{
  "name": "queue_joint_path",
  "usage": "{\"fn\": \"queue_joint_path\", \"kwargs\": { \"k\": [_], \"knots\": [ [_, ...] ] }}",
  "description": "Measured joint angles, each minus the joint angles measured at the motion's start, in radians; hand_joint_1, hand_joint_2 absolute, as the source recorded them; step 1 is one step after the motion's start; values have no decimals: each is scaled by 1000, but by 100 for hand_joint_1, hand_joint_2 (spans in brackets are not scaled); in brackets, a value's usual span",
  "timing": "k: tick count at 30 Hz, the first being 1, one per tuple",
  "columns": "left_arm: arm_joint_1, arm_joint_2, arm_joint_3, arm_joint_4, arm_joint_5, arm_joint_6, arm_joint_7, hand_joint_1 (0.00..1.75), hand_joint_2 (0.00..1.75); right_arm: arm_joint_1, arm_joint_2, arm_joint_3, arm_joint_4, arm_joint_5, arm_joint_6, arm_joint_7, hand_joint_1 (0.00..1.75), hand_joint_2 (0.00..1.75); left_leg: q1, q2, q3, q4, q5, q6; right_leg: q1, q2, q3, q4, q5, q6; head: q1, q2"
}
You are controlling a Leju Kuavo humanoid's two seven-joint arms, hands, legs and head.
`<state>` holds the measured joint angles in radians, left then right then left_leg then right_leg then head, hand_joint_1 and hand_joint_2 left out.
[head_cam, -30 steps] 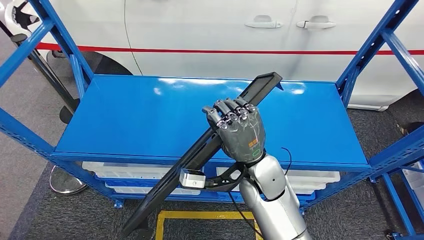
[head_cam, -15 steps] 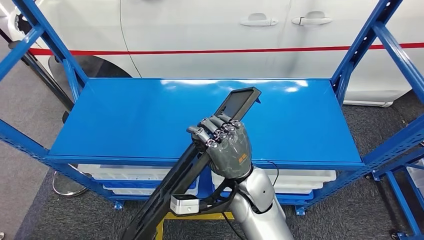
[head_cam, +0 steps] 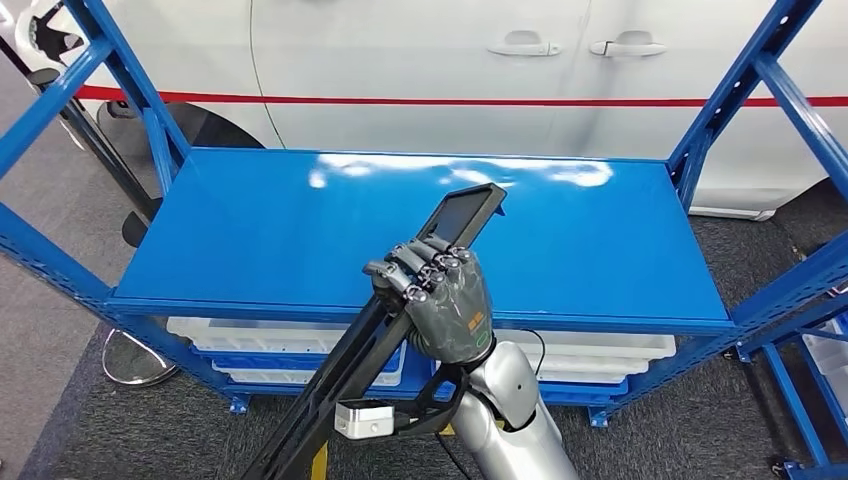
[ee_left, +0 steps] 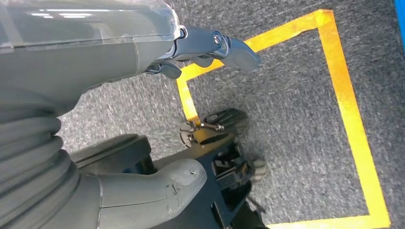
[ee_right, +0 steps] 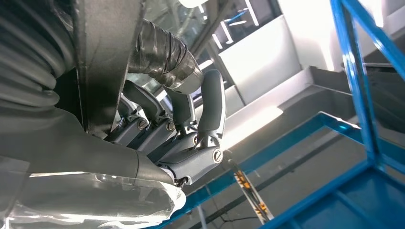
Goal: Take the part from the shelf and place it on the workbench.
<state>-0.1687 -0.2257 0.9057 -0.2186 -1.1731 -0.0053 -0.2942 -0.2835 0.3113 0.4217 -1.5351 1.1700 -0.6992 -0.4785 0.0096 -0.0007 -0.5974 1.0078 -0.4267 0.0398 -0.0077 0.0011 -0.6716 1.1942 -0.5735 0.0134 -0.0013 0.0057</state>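
Pulled back toward the robot since a second ago, the long black part (head_cam: 400,310) now has its upper end over the back half of the blue shelf (head_cam: 250,230), a little farther from the back edge, and the right hand (head_cam: 440,300) has come lower and closer to the shelf's front lip.

From the head view, the right hand is wrapped around the part about a third of the way down from its upper end, fingers curled over the top edge. The part is a narrow, flat black strip, tilted steeply, its upper end above the shelf and its lower end dropping past the shelf's front edge toward the floor. Behind the shelf stands a white car (head_cam: 420,60) with a red stripe. White trays (head_cam: 250,340) sit on a lower level under the shelf.

From the left wrist view, the left hand (ee_left: 143,119) hangs over grey carpet marked with yellow tape (ee_left: 344,105). Its thumb and fingers are spread, with nothing between them.

From the right wrist view, the right hand's fingers (ee_right: 191,129) are clamped around the dark part (ee_right: 105,62), with the shelf's blue frame (ee_right: 353,71) beyond.

Judging by its look, the part is stiff, light plastic trim, smooth and likely a little slippery. With so much length hanging below the grip, it will tend to swing; a hold nearer the middle would balance it better.
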Motion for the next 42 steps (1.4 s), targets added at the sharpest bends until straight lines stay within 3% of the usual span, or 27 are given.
{"fn": "queue_joint_path", "kwargs": {
  "k": [1, 2, 3, 4, 7, 8, 11, 13, 16, 17, 18, 19, 21, 23, 25, 27, 28, 31, 32, 33, 34, 36, 38, 39, 42],
  "knots": [
    [-1, 0, 0, 0, -2, -2, 2, 0, 175, -8, 0, -3, 6, 2, 0, 10, 175, 175, -1, 2, -10, 3, 5, 2, -1, 0, -19, 61, -34, 2, 0, 0],
    [-2, 0, 0, 0, -2, -3, 4, 0, 175, -17, 0, -8, 12, 1, 0, 17, 175, 175, -2, 3, -20, 6, 10, 2, -2, 0, -27, 101, -50, 4, 0, 0],
    [-3, -1, -1, 0, -2, -3, 5, 0, 175, -26, 0, -14, 19, 0, 0, 21, 175, 175, -2, 4, -30, 10, 15, 1, -4, 0, -18, 108, -46, 5, 0, 0],
    [-4, -1, -1, 0, -2, -3, 7, 0, 175, -35, 0, -21, 26, 1, 0, 23, 175, 175, -2, 4, -41, 14, 21, 0, -6, -1, 11, 77, -25, 5, 0, 0],
    [-8, -1, -4, 0, -6, -4, 15, 0, 175, -58, 5, -43, 40, 14, 0, 25, 175, 175, -3, 3, -65, 27, 36, -13, -6, 0, 135, -106, 28, 0, 0, 0],
    [-10, -1, -5, 0, -8, -4, 16, 0, 175, -63, 8, -50, 44, 19, 0, 26, 175, 175, -4, 2, -69, 29, 42, -20, -4, 1, 152, -140, 32, -3, 0, 0],
    [-16, -1, -7, 0, -10, -3, 16, 0, 175, -77, 15, -68, 60, 34, 0, 34, 175, 175, -2, 1, -77, 27, 60, -39, 0, 1, 141, -154, 50, -21, 0, 0],
    [-17, 0, -8, 0, -10, -3, 16, 0, 175, -86, 21, -76, 71, 37, 0, 38, 175, 175, 2, 0, -95, 56, 18, -50, -3, -2, 123, -159, 71, -39, -1, 0],
    [-20, 1, -8, 0, -10, -5, 14, 0, 175, -93, 27, -83, 83, 33, 0, 38, 175, 175, 5, 0, -139, 219, -120, -62, -3, -5, 85, -158, 102, -50, -2, 0],
    [-21, 1, -8, 0, -10, -5, 13, 0, 175, -94, 27, -84, 88, 29, 0, 37, 175, 175, 5, 0, -145, 273, -142, -64, -2, -6, 71, -157, 112, -50, -2, 0],
    [-21, 2, -8, 0, -10, -5, 13, 0, 175, -94, 28, -86, 94, 24, 0, 35, 175, 175, 5, 0, -138, 302, -141, -65, -1, -7, 57, -155, 121, -49, -2, 0],
    [-22, 2, -8, 0, -9, -5, 12, 0, 175, -95, 28, -86, 99, 21, 0, 34, 175, 175, 5, 0, -114, 296, -122, -64, -1, -8, 43, -153, 130, -48, -2, 0],
    [-24, 5, -8, 0, -9, -5, 11, 0, 175, -98, 30, -88, 109, 18, 0, 32, 175, 175, 4, -1, -21, 190, -81, -57, 0, -8, 21, -147, 145, -44, -2, 0],
    [-28, 8, -8, 0, -10, -6, 10, 0, 175, -102, 34, -89, 114, 24, 0, 38, 175, 175, -1, -1, 72, 57, -85, -47, 0, -8, 9, -143, 159, -35, -2, 0],
    [-27, 10, -8, 0, -10, -9, 9, 0, 175, -104, 38, -90, 118, 34, 0, 48, 175, 175, -8, -2, 100, 3, -94, -37, -1, -10, 7, -148, 176, -22, -2, 0],
    [-22, 11, -8, 0, -9, -13, 7, 0, 175, -105, 40, -90, 123, 38, 0, 55, 175, 175, -5, 1, 91, -10, -73, -24, -1, -8, 2, -150, 180, -10, -1, 0],
    [-21, 11, -8, 0, -8, -14, 5, 0, 175, -105, 40, -90, 126, 39, 0, 57, 175, 175, -3, 3, 85, -16, -60, -15, 0, -6, -5, -137, 160, -5, -1, 0],
    [-19, 11, -8, 0, -7, -15, -3, 0, 175, -107, 40, -90, 137, 41, 0, 67, 175, 175, -3, 8, 48, -17, -24, 3, -4, -2, -46, 3, 26, 4, -1, 0],
    [-18, 12, -8, 0, -9, -15, -5, 0, 175, -108, 40, -90, 142, 44, 0, 71, 175, 175, -4, 8, 31, -14, -15, 4, -6, -2, -55, 58, -1, 7, -1, 0],
    [-18, 12, -7, 0, -9, -15, -7, 0, 175, -108, 40, -90, 148, 50, 0, 76, 175, 175, -5, 9, 14, -9, -6, 2, -8, -2, -53, 95, -5, 9, -1, 0],
    [-17, 12, -6, 0, -9, -15, -9, 0, 175, -108, 40, -90, 153, 57, 0, 79, 175, 175, -5, 9, -4, -3, 3, 0, -10, -2, -38, 103, 14, 11, -1, 0],
    [-17, 12, -5, 0, -6, -16, -9, 0, 175, -109, 40, -90, 158, 74, 0, 84, 175, 175, -4, 9, -38, 14, 17, -6, -15, -2, 34, 32, 59, 11, -1, 0],
    [-16, 12, -5, 0, -2, -16, -10, 0, 175, -112, 42, -89, 159, 88, 0, 88, 175, 175, -6, 8, -63, 29, 30, -17, -12, -1, 116, -83, 52, 5, -1, 0],
    [-16, 12, -5, 0, 0, -16, -10, 0, 175, -114, 43, -89, 159, 93, 0, 91, 175, 175, -6, 8, -70, 33, 37, -24, -9, 0, 139, -125, 40, 0, -1, 0],
    [-13, 12, -4, 1, 2, -17, -15, 0, 175, -116, 44, -89, 162, 105, 0, 96, 175, 175, -2, 6, -80, 29, 58, -43, -5, -1, 130, -149, 56, -21, -1, 0]
  ]
}}
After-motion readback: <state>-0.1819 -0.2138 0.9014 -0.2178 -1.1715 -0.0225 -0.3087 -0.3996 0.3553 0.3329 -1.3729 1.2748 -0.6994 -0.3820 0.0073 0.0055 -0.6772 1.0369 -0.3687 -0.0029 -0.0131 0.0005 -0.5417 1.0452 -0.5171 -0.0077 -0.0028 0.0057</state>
